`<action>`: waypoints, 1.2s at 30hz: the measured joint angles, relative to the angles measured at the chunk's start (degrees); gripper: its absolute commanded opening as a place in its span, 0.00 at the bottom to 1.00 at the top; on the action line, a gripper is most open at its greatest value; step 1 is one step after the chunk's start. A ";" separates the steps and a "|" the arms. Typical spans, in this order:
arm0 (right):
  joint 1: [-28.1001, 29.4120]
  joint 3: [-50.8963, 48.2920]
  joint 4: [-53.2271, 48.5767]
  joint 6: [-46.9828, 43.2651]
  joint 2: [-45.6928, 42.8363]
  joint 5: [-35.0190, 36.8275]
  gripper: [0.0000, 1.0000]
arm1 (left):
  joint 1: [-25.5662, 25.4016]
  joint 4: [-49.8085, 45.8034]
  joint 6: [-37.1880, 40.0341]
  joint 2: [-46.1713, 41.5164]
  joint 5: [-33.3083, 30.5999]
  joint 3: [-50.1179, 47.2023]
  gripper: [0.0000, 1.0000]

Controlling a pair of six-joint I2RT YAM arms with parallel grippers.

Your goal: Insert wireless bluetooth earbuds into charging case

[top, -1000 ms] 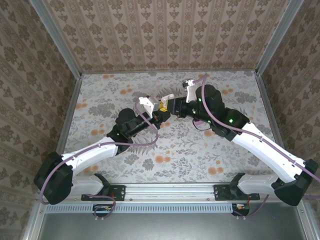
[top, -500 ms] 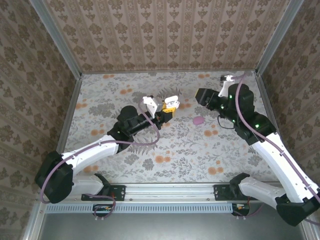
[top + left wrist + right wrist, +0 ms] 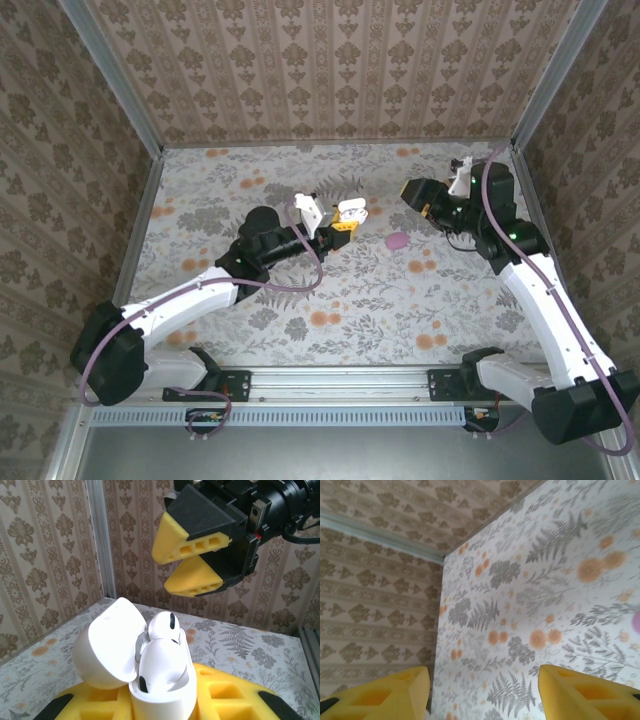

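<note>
1. Swung away since a second ago, the right gripper has left the centre meeting for 2 o'clock over the floral table. Its yellow wedge fingers stand spread, with nothing between them.
2. Left gripper, near centre, is pressed together on the charging case, pinching its base.
3. Charging case: glossy white hard plastic, rounded, with its lid hinged back toward 12 o'clock. It is likely light and slippery, best taken by the base's sides, never by the lid.
4. Earbuds: smooth white beans with dark dots, both in the case, one standing proud. They are probably featherlight and skittish.
</note>
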 measured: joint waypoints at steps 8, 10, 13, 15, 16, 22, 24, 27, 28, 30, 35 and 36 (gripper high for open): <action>0.07 1.90 3.17 1.70 4.15 -8.92 0.62 | -0.55 -3.10 2.08 0.35 1.86 2.25 0.26; 0.31 2.38 3.34 1.75 4.92 -9.94 0.62 | -0.66 -3.08 2.32 0.48 2.01 2.58 0.26; 0.98 2.69 3.93 1.92 5.97 -10.49 0.62 | -0.79 -3.10 2.62 0.70 2.27 2.67 0.26; 1.70 2.69 4.42 1.92 6.60 -10.62 0.62 | -0.96 -3.19 2.86 0.92 2.43 2.91 0.26; 2.08 2.71 4.55 1.92 6.93 -10.80 0.62 | -1.05 -3.21 2.93 1.09 2.56 3.10 0.26; 3.93 3.02 4.72 1.92 9.03 -11.54 0.62 | -1.51 -3.26 3.28 1.84 2.97 3.37 0.26; 4.44 3.23 4.76 1.92 9.77 -11.56 0.63 | -1.51 -3.26 3.28 2.10 3.04 3.37 0.25; 4.98 3.76 4.72 1.90 10.93 -11.69 0.62 | -1.55 -3.26 3.28 2.40 3.17 3.41 0.25; 5.16 4.02 4.72 1.90 11.32 -11.82 0.62 | -1.62 -3.26 3.28 2.47 3.15 3.41 0.25; 5.44 4.63 4.57 1.68 11.87 -12.13 0.60 | -1.77 -3.26 3.28 2.49 2.95 3.41 0.25; 5.70 5.81 4.24 0.79 12.17 -13.11 0.59 | -1.81 -3.21 3.28 2.49 1.57 3.41 0.25; 5.70 5.84 4.22 0.44 12.17 -13.11 0.59 | -1.81 -3.21 3.28 2.49 1.25 3.41 0.25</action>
